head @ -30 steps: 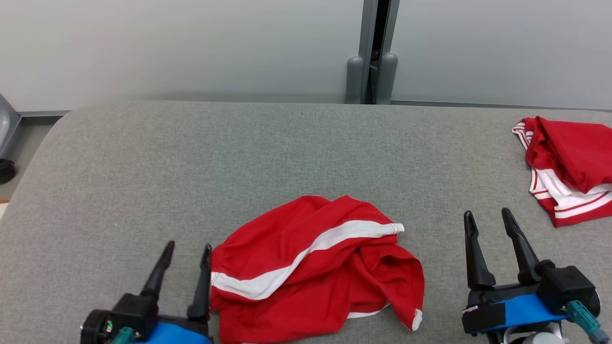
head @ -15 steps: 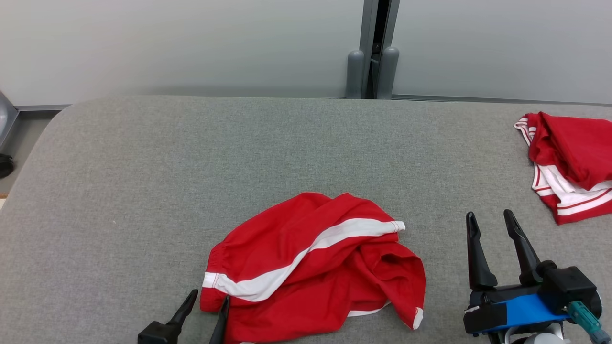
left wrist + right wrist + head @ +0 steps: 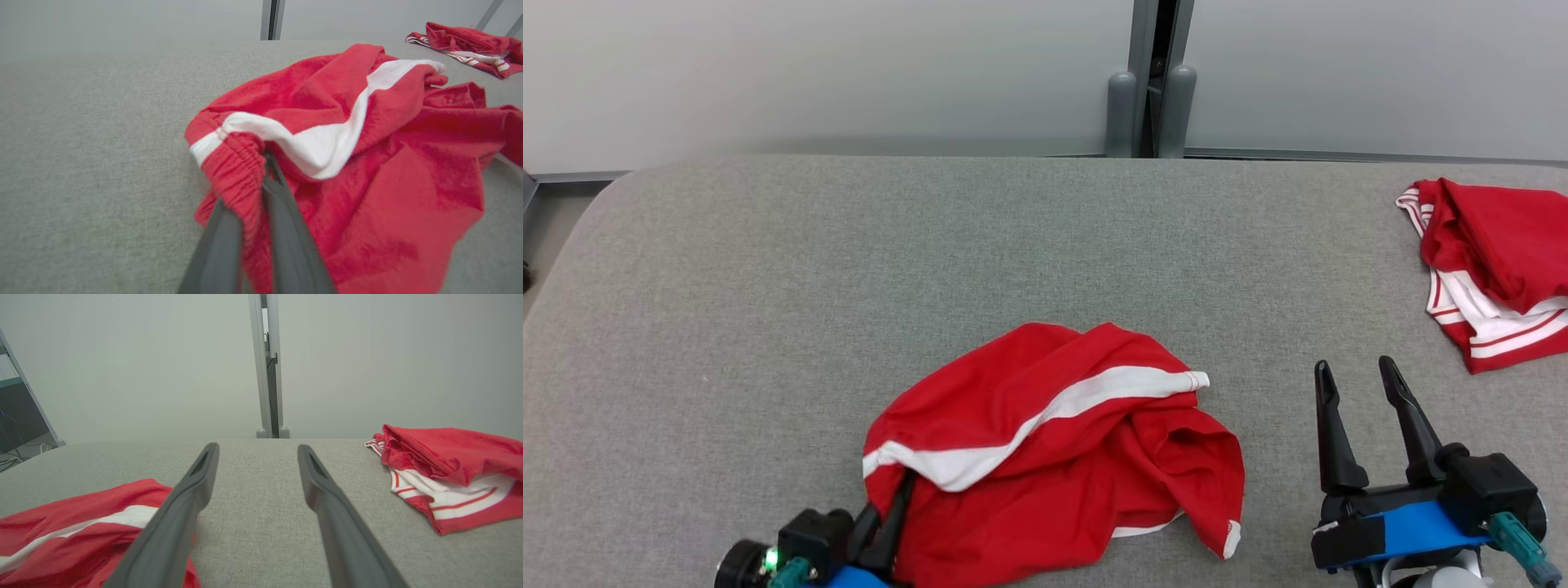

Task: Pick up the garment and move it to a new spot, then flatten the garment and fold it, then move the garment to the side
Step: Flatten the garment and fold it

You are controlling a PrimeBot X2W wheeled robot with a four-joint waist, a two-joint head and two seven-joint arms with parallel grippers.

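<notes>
left pincer (image 3: 261,163) is clamping the shorts' (image 3: 1054,457) waistband | shorts are lying crumpled on counter (image 3: 849,286), white stripe slanting away toward right pincer (image 3: 1354,367) | right pincer is gaping wide, empty

No text, label, brand, number or sign can be read, neither on the garment (image 3: 1054,457) nor on the worktop (image 3: 849,269).
</notes>
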